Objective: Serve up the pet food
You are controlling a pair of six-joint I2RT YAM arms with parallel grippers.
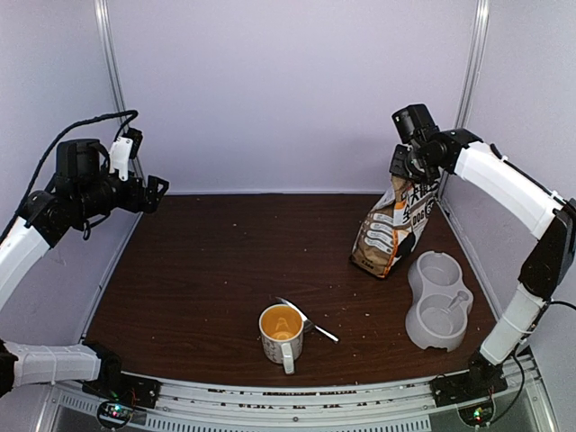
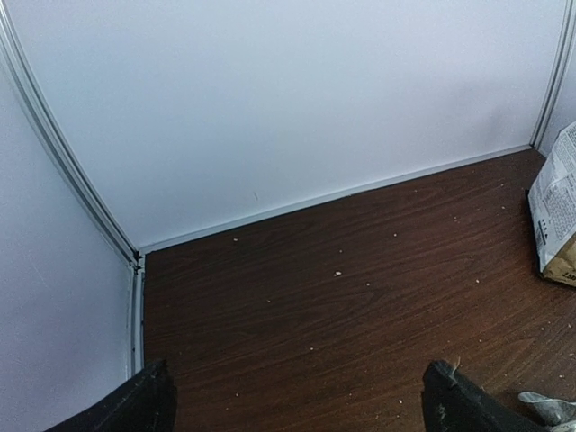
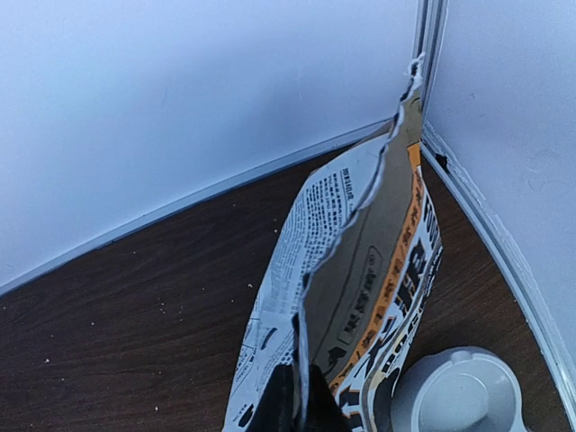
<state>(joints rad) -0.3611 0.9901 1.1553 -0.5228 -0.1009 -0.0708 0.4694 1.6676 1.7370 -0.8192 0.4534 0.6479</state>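
Note:
The pet food bag [image 1: 391, 229], white, tan and orange with black print, stands at the back right of the table, top torn open. My right gripper [image 1: 410, 176] is shut on its top edge. In the right wrist view the dark fingers [image 3: 301, 405] pinch the torn white wall of the bag [image 3: 360, 270]. No kibble shows; the bag's inside is hidden. My left gripper [image 1: 157, 191] hangs high at the back left, open and empty; its fingertips [image 2: 144, 405] stand wide apart over bare table. The bag's edge shows at the right of the left wrist view [image 2: 556, 211].
A grey double pet bowl [image 1: 438, 301] stands at the front right, just beside the bag, and also shows in the right wrist view [image 3: 454, 391]. An orange-lined white mug [image 1: 281, 331] stands front centre with a metal spoon [image 1: 310, 321] lying beside it. Crumbs dot the brown table.

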